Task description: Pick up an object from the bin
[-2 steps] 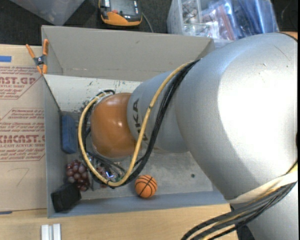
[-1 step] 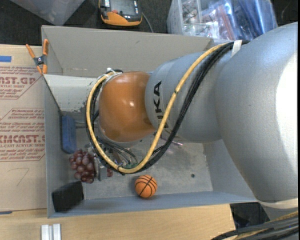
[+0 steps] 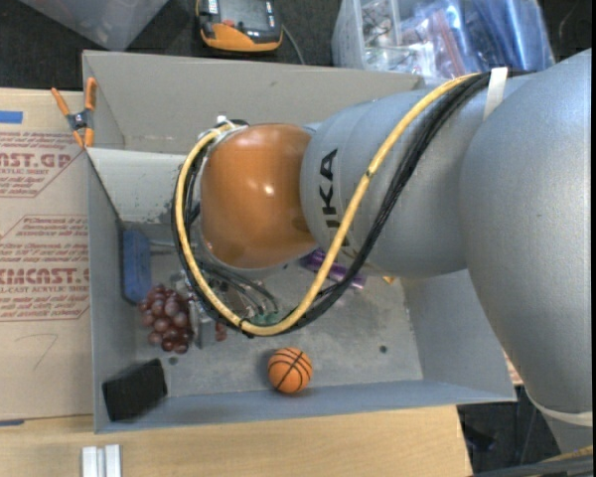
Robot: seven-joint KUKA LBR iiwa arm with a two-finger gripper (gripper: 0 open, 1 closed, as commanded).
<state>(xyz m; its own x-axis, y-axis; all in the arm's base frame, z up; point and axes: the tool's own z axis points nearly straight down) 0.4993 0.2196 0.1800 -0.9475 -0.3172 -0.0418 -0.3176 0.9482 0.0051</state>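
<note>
So you've got the arm reaching in from the right, and its orange cover [image 3: 253, 195] sits over the middle-left of the grey bin [image 3: 278, 397]. Yellow and black cables [image 3: 278, 318] loop round below it. The gripper [image 3: 207, 311] pokes out under that cover, low over the bin floor on the left side. Honestly, you can't tell from this angle whether it's spread or closed, since the cover and cables hide most of it.

Closest thing to it is the bunch of dark red grapes [image 3: 167, 318], lying just beside it on the left, maybe touching, hard to say. Nothing is visibly gripped.

There are 4 other things in there:
- a blue oblong thing [image 3: 135, 263] against the left wall, just above the grapes
- a black block [image 3: 134, 390] in the near-left corner
- a small orange basketball [image 3: 290, 371] by the near wall, apart from the gripper
- a purple bit [image 3: 323, 261] peeking out under the arm
</note>
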